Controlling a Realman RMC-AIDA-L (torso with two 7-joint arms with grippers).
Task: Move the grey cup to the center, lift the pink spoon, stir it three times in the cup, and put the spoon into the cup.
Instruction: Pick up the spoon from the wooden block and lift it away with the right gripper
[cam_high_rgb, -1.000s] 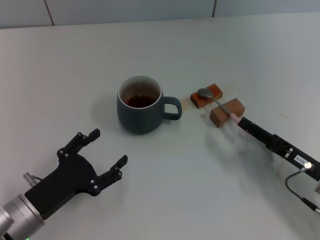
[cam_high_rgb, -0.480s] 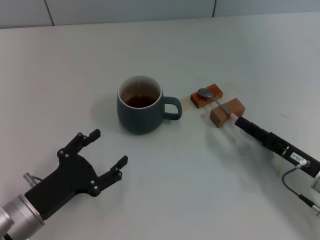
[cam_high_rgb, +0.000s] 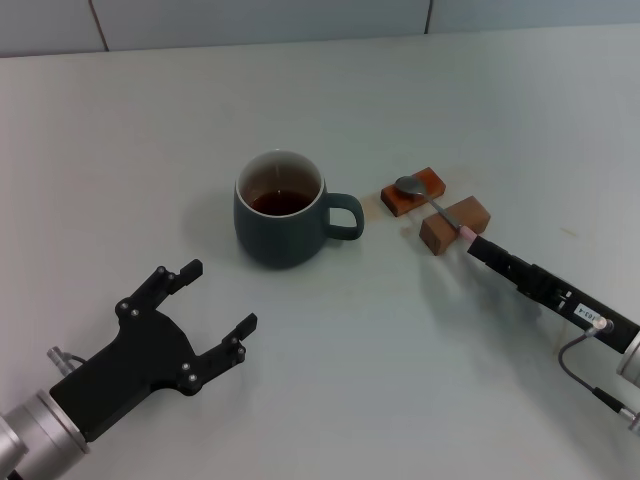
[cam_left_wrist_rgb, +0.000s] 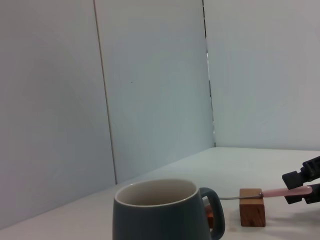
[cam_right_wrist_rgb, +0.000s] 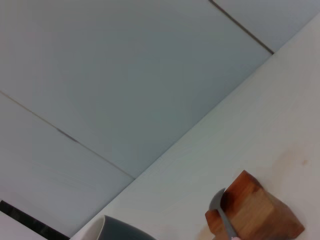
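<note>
The grey cup (cam_high_rgb: 283, 222) stands at the table's middle with its handle pointing right and brown liquid inside. It also shows in the left wrist view (cam_left_wrist_rgb: 160, 215) and the right wrist view (cam_right_wrist_rgb: 107, 230). The pink spoon (cam_high_rgb: 437, 208) lies across two wooden blocks to the cup's right, with its metal bowl on the far block. It also shows in the left wrist view (cam_left_wrist_rgb: 270, 192). My right gripper (cam_high_rgb: 478, 243) is at the near block, closing on the end of the pink handle, as the left wrist view (cam_left_wrist_rgb: 294, 188) shows. My left gripper (cam_high_rgb: 218, 295) is open and empty, in front and left of the cup.
Two brown wooden blocks hold up the spoon: the far one (cam_high_rgb: 398, 203) and the near one (cam_high_rgb: 440, 238). The near block also shows in the right wrist view (cam_right_wrist_rgb: 255, 210). A grey wall runs behind the table.
My right gripper closed partway at the spoon's pink handle end, and its arm barely moved. The cup, spoon, blocks and left gripper have not moved.
</note>
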